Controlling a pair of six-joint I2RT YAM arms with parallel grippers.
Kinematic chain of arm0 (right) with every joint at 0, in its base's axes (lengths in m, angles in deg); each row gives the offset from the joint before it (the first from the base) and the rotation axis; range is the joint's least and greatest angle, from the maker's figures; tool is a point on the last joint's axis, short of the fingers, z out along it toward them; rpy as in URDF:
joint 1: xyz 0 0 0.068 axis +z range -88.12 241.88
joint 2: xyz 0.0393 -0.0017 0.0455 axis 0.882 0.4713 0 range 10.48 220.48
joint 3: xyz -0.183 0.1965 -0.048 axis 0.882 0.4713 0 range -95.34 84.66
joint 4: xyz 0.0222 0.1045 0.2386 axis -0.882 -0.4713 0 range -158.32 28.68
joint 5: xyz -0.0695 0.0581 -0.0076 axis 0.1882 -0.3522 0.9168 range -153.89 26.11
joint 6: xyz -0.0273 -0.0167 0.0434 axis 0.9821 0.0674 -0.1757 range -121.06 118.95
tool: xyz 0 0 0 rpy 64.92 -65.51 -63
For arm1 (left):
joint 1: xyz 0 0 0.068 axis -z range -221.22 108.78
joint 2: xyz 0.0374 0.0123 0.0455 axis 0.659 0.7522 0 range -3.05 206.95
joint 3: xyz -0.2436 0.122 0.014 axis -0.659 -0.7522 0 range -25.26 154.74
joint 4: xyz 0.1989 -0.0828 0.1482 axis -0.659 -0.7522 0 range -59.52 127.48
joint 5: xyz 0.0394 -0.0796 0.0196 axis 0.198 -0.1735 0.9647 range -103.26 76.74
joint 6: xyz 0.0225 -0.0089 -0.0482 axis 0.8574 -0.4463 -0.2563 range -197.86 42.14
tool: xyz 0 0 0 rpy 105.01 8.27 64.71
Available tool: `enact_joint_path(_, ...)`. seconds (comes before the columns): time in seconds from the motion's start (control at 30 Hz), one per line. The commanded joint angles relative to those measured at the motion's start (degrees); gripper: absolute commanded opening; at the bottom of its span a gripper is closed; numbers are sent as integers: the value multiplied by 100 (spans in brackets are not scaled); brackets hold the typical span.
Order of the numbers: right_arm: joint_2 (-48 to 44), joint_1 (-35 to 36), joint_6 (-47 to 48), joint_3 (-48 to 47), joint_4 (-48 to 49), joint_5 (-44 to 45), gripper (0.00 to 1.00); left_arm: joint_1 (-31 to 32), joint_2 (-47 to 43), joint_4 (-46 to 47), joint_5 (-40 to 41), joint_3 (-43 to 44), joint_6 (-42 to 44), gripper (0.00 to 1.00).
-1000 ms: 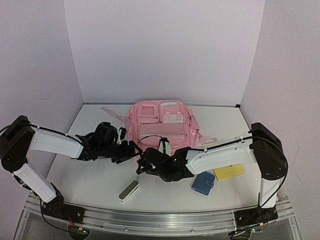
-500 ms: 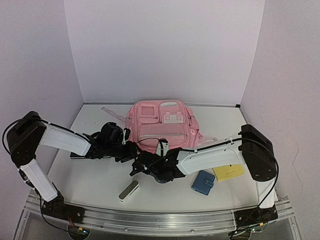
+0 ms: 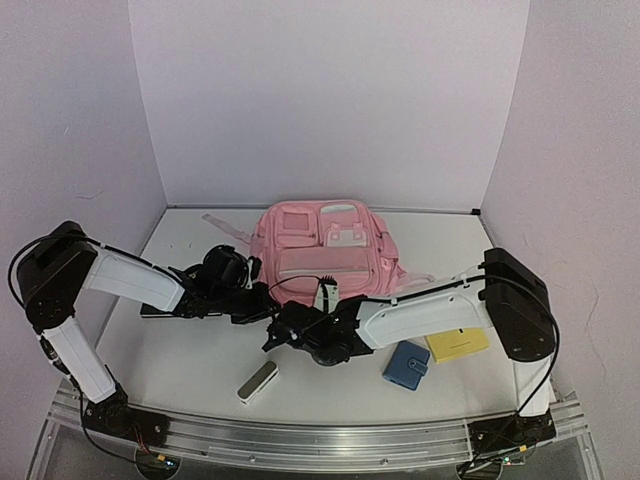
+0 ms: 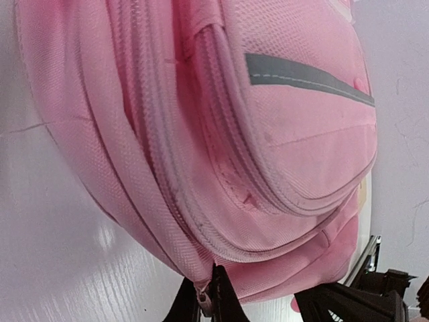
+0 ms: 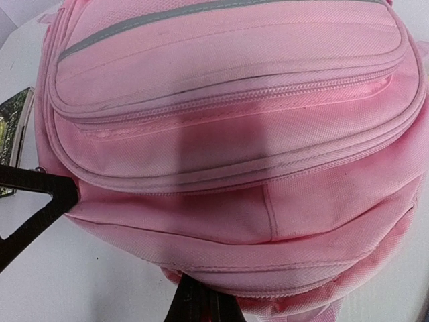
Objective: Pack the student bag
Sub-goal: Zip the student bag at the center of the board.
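The student bag (image 3: 325, 250), a pink backpack with pale grey strips, lies flat at the middle of the table, its front pockets facing up. My left gripper (image 3: 262, 303) is at its near left corner. In the left wrist view the left gripper (image 4: 206, 295) is shut on the pink fabric at the bag's (image 4: 221, 134) corner. My right gripper (image 3: 284, 330) is just beside it at the near edge. In the right wrist view the right gripper (image 5: 201, 298) is shut, pinching the pink hem of the bag (image 5: 228, 147).
A white-and-grey oblong case (image 3: 257, 382) lies near the front edge. A blue wallet (image 3: 406, 366) and a yellow notebook (image 3: 458, 344) lie under the right arm. A flat dark item (image 3: 158, 311) sits under the left arm. Walls close in on three sides.
Both grippers have gone from open to shut, the left onto the fabric at the bag's corner and the right onto the bag's hem. Both arms edged in toward the bag's near left corner.
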Motion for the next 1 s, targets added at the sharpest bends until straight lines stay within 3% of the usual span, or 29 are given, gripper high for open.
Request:
enact_joint_path(0.0, -597, -42, 177, 341, 136, -55, 0, -95, -24, -21, 218, 171, 110, 0)
enact_joint_path(0.4, -1777, -222, 762, 1514, 685, -697, 0, -737, -504, -711, 407, 150, 704, 0)
enact_joint_path(0.97, -2072, -1220, 1503, 2735, 1893, -1622, 0, -2396, -620, -993, -337, 474, 1915, 0)
